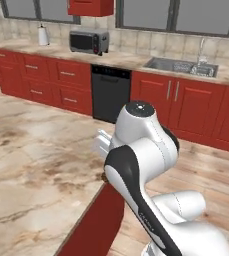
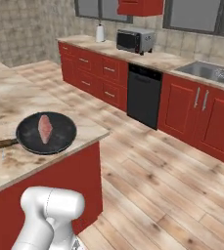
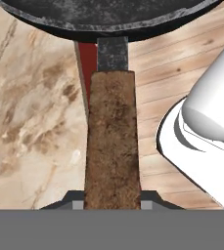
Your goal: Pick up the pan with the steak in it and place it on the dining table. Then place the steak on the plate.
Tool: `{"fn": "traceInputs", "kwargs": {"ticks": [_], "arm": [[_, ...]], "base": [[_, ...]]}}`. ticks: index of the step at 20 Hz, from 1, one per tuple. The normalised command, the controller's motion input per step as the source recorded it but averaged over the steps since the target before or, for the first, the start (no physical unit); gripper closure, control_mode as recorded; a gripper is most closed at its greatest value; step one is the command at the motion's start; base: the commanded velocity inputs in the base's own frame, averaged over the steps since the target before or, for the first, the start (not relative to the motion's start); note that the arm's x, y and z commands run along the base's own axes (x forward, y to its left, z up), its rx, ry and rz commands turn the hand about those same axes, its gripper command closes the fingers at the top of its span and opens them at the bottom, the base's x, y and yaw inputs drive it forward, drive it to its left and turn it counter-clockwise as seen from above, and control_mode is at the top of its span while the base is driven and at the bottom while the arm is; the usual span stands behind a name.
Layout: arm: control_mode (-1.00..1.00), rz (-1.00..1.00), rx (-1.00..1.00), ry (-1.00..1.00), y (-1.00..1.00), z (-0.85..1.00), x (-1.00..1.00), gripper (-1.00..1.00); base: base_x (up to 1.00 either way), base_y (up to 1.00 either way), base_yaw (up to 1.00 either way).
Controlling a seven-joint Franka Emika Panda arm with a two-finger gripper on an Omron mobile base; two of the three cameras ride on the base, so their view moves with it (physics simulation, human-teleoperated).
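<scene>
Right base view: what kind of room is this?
A home kitchen, rendered: red cabinets under a marbled countertop, a microwave, a sink, and a dishwasher.

**Surfaces and finishes**

We see the pan (image 2: 46, 133) as matt black metal, its rim scuffed grey up close. Its handle (image 3: 112, 141) looks like rough, fibrous brown wood on a dull grey metal neck. The steak (image 2: 45, 128) is smooth pinkish-red meat. The tabletop (image 2: 6, 105) reads as polished beige-brown marbled stone. The floor (image 2: 147, 185) is satin wood planks.
</scene>
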Motion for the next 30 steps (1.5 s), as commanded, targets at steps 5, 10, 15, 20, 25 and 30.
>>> {"fn": "traceInputs", "kwargs": {"ticks": [5,10,15,20,25,30], "arm": [[1.00,0.00,0.00,0.00,0.00,0.00,0.00,1.00],[1.00,0.00,0.00,0.00,0.00,0.00,0.00,1.00],[1.00,0.00,0.00,0.00,0.00,0.00,0.00,1.00],[1.00,0.00,0.00,0.00,0.00,0.00,0.00,1.00],[1.00,0.00,0.00,0.00,0.00,0.00,0.00,1.00],[1.00,0.00,0.00,0.00,0.00,0.00,0.00,1.00]], "base": [[-0.19,0.07,0.46],[-0.17,0.08,0.46],[-0.20,0.08,0.45],[-0.21,0.07,0.45],[-0.21,0.06,0.45],[-0.24,0.48,0.29]]}}
